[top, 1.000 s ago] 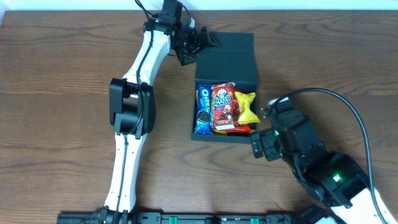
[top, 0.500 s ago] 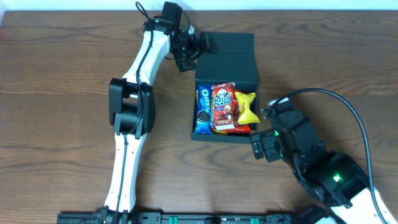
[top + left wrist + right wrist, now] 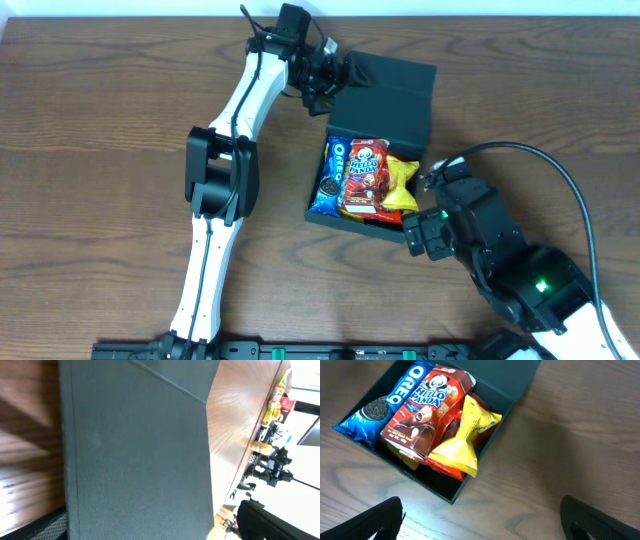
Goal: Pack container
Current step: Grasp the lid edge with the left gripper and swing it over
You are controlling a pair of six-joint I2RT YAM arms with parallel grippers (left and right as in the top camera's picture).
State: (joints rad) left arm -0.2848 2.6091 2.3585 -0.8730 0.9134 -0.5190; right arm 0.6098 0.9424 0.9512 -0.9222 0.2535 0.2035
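Sitting right of centre on the wooden table (image 3: 100, 150), the container (image 3: 350, 221) is lying open with its lid (image 3: 388, 92) tilting back, holding Oreo (image 3: 331, 178), Hello Panda (image 3: 365, 175) and yellow (image 3: 402, 180) packets (something red is peeking out underneath). The left gripper (image 3: 325, 82) is holding its fingers spread at the lid's far-left corner. The right gripper (image 3: 418, 226) is hovering released and empty beside the near-right corner.

This looks like a robotics lab bench. Robot arms (image 3: 215, 170) work over a wood-grain table (image 3: 90, 150), with a black mounting rail (image 3: 300, 351) along its near edge and a cable (image 3: 575, 190) looping off one arm. Past the table's edge, the left wrist view shows black stands (image 3: 270, 467) and colourful clutter (image 3: 277, 400).
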